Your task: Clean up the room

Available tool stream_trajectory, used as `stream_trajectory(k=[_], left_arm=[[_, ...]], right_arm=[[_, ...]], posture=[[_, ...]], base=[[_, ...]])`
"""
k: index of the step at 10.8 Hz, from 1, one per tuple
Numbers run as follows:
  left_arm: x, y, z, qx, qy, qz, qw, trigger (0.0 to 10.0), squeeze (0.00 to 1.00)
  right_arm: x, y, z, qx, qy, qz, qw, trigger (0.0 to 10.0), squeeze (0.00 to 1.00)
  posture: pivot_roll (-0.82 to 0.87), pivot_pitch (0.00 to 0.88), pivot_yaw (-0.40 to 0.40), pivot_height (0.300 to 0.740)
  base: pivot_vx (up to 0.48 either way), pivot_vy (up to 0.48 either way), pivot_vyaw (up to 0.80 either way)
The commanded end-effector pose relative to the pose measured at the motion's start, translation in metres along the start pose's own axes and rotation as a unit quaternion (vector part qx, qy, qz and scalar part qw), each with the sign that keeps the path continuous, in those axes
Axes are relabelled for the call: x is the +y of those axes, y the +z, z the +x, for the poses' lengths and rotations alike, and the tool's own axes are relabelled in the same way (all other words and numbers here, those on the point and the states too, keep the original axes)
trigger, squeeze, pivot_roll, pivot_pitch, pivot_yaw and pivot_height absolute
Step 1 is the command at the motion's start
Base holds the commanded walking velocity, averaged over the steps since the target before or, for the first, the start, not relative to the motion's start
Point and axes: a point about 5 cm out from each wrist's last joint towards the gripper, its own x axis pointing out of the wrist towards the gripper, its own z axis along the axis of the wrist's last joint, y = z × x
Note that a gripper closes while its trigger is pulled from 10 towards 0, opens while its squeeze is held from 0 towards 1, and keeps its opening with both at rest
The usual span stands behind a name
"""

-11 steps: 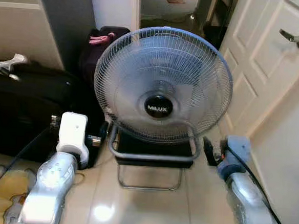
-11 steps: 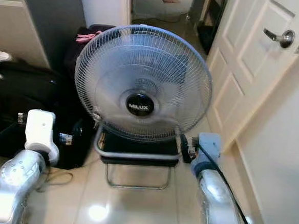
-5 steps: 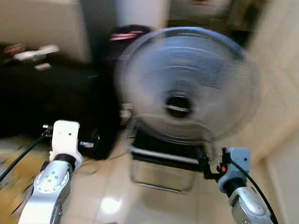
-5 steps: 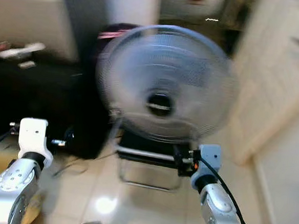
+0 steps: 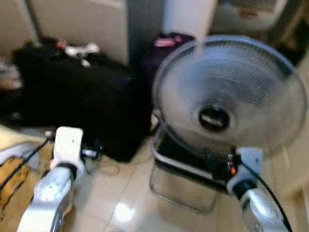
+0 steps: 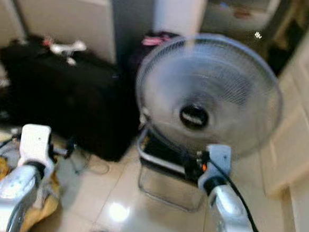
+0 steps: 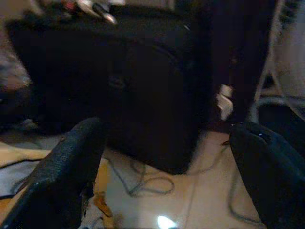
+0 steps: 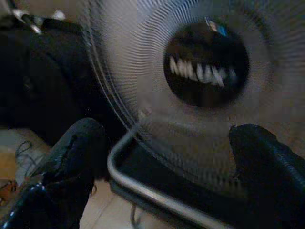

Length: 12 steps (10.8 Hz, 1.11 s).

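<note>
Black suitcase [image 5: 86,103] on floor w/ small items on top; floor fan [image 5: 227,100] just beside it, near door. Yellow cloth [image 5: 4,174] spread on bed at left. Left gripper [image 7: 167,176] & right gripper [image 8: 164,176] wide open, both empty. Judgement: tidying barely begun, clutter remains

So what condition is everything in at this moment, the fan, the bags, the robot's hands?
Fan: upright on its metal stand, on the floor.
Black suitcase: shut, small items lying on top.
Left gripper: open, holding nothing.
Right gripper: open, holding nothing, facing the fan.
Yellow cloth: spread on the bed.
</note>
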Motion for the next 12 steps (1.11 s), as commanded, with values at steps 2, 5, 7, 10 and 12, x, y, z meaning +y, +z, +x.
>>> stream_trajectory(k=[2, 5, 7, 10, 12], left_arm=[[-0.005, 0.011, 0.0, -0.039, -0.018, -0.025, 0.999, 10.0, 1.0], [0.012, 0.01, -0.001, -0.054, 0.054, -0.047, 0.996, 10.0, 1.0], [0.009, 0.014, 0.004, -0.046, 0.035, -0.037, 0.998, 10.0, 1.0], [0.014, 0.024, 0.011, -0.03, 0.046, -0.056, 0.997, 10.0, 0.0], [0.018, 0.025, 0.012, -0.012, 0.032, -0.107, 0.994, 10.0, 0.0]], right_arm=[[0.002, 0.01, -0.001, -0.012, 0.006, -0.021, 1.0, 10.0, 1.0], [0.002, 0.005, 0.0, -0.009, -0.018, -0.006, 1.0, 10.0, 1.0], [-0.005, 0.009, 0.008, -0.016, -0.039, 0.003, 0.999, 10.0, 1.0], [-0.008, 0.015, 0.017, -0.024, -0.05, 0.007, 0.998, 10.0, 1.0], [-0.01, 0.016, 0.02, -0.031, -0.059, 0.017, 0.998, 10.0, 1.0]], posture=[[-0.1, 0.0, 0.002, 0.74], [-0.12, 0.0, 0.028, 0.74], [-0.1, 0.0, 0.044, 0.74], [-0.07, 0.0, 0.018, 0.74], [-0.07, 0.0, 0.025, 0.74]], base=[[0.0, 0.0, 0.8], [0.0, 0.0, 0.8], [0.0, 0.0, 0.8], [0.0, 0.0, 0.8], [0.0, 0.0, 0.8]])
